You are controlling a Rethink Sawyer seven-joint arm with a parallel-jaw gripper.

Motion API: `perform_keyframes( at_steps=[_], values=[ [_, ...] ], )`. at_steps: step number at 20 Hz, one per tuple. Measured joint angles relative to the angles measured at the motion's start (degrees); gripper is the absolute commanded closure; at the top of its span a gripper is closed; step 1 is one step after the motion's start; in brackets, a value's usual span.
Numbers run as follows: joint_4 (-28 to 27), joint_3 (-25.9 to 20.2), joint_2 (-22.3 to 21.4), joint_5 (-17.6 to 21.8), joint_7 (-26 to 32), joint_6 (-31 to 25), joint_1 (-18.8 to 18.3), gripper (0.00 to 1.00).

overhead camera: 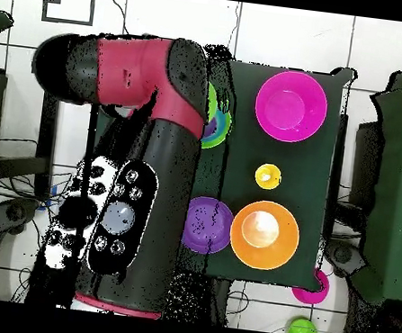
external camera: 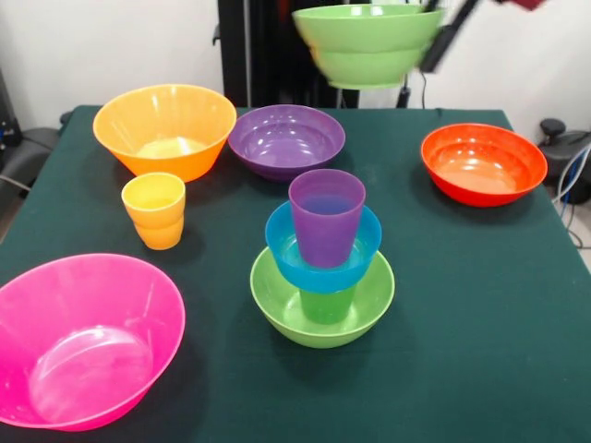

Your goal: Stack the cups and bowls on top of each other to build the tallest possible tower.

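The pink bowl (external camera: pixel 88 341) sits clear; centre the tool-held small green bowl (external camera: pixel 367 41) over the purple cup (external camera: pixel 326 215) before lowering.

You had a table (external camera: pixel 480 305) covered in a dark green cloth, which filled most of the front view. Behind it, at the far side, stood a plain white wall (external camera: pixel 111 46). Off the table's left edge you saw dark grey equipment (external camera: pixel 23 152), too indistinct to identify. Off the right edge sat a black fixture (external camera: pixel 565 138) with a cable (external camera: pixel 577 171) running down beside it. From overhead, the table (overhead camera: pixel 324 171) stood on a white tiled floor (overhead camera: pixel 293 40), with dark green furniture (overhead camera: pixel 398 180) just beside it.
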State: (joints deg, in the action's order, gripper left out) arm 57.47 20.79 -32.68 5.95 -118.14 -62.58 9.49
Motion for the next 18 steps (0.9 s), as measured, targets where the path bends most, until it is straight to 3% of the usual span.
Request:
perform_keyframes(
  at_steps=[12,18],
  values=[
    [0.37,-1.08,0.38,3.12,0.0,-1.32,-1.77,1.0],
    [0.24,-3.09,1.75,3.14,0.0,-5.8,-2.23,1.0]
  ],
)
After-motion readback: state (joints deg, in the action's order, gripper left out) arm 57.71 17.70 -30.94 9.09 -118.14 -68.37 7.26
